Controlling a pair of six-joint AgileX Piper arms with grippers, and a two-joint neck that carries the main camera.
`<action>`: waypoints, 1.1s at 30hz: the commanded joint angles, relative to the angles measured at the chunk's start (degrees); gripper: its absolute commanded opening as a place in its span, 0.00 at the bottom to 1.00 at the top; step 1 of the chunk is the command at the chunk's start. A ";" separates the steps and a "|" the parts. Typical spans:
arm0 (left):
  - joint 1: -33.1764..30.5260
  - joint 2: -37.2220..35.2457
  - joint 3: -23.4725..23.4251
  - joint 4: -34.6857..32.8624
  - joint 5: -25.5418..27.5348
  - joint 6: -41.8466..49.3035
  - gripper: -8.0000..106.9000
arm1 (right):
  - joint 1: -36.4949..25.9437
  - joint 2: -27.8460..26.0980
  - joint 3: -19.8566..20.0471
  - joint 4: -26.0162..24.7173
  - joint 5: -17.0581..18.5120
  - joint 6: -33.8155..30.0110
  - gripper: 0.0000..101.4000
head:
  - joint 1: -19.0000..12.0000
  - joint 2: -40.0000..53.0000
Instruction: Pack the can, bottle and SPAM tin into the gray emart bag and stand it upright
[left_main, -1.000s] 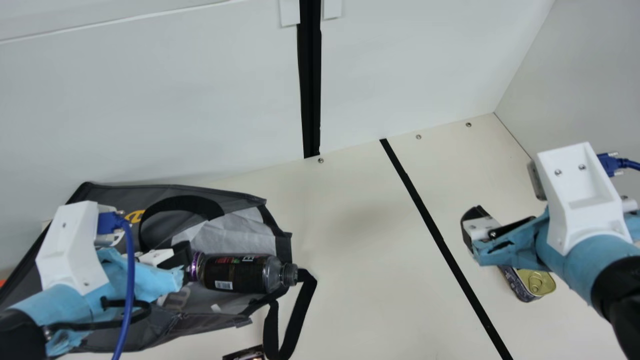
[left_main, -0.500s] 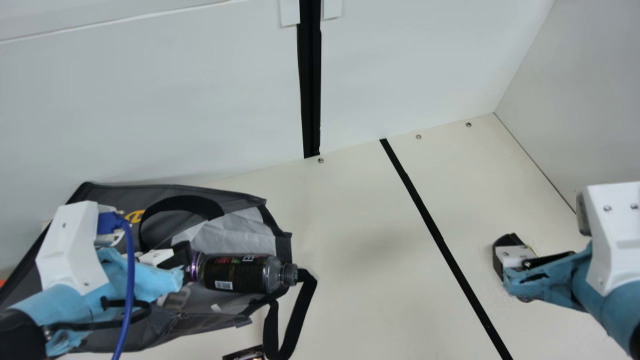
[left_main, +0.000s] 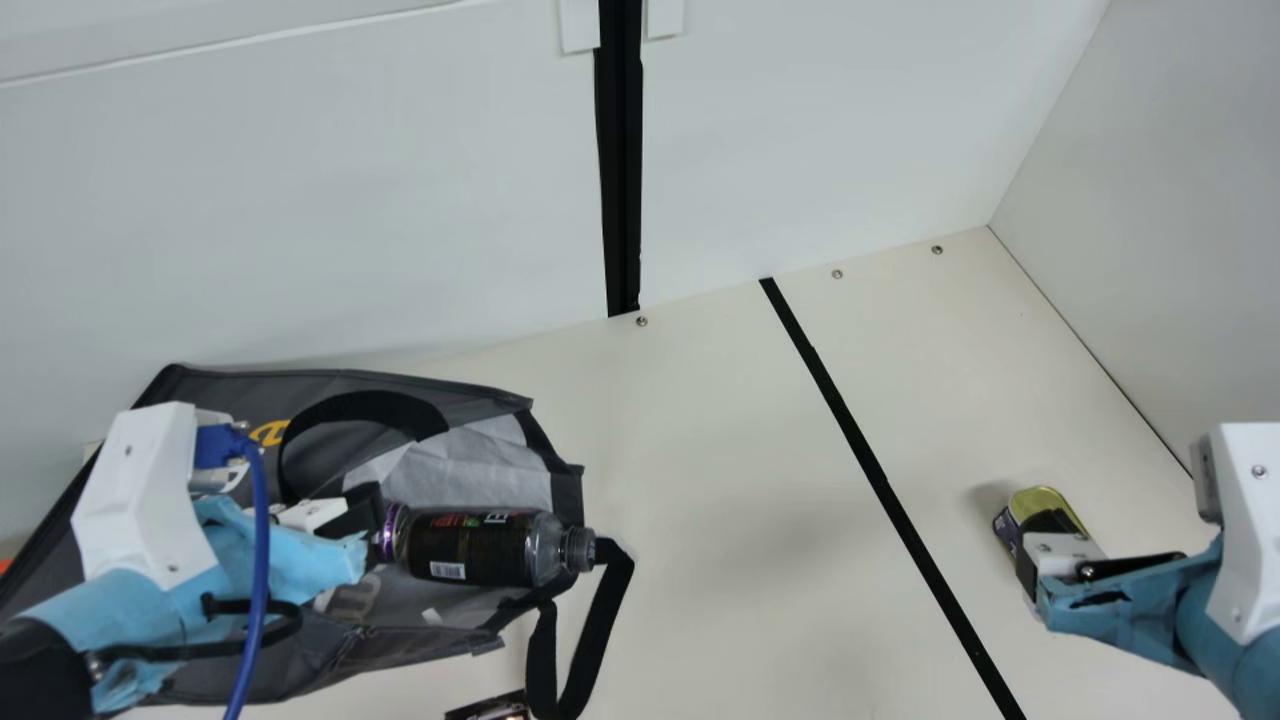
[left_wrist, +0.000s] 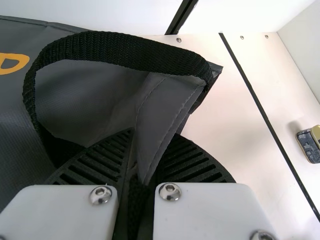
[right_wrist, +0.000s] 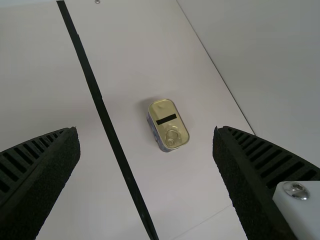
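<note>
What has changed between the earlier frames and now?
In the main view, the open right gripper has shifted toward the right and bottom edges, uncovering the far end of the flat tin with a gold-coloured lid. I see nothing newly gripped or released. Unchanged: the left gripper pinches the edge of the gray fabric bag, and the dark plastic bottle lies at its mouth.

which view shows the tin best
The right wrist view: the whole tin, lid and pull ring, is visible. In the main view, the right hand hides part; in the left wrist view, the tin is cut off at the edge.
</note>
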 joint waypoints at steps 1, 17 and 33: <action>0.00 0.00 0.00 0.00 0.00 0.00 0.00 | -1.64 -0.24 0.20 1.16 -0.08 -1.11 0.94 | -1.30 -0.05; 0.00 0.00 0.00 0.00 0.00 0.00 0.00 | -9.08 -1.80 1.43 7.63 -0.08 -6.81 0.94 | -1.30 -0.05; 0.00 0.00 0.00 0.00 0.00 0.00 0.00 | -11.30 -1.65 1.77 9.65 -0.08 -8.03 0.94 | -1.30 -0.05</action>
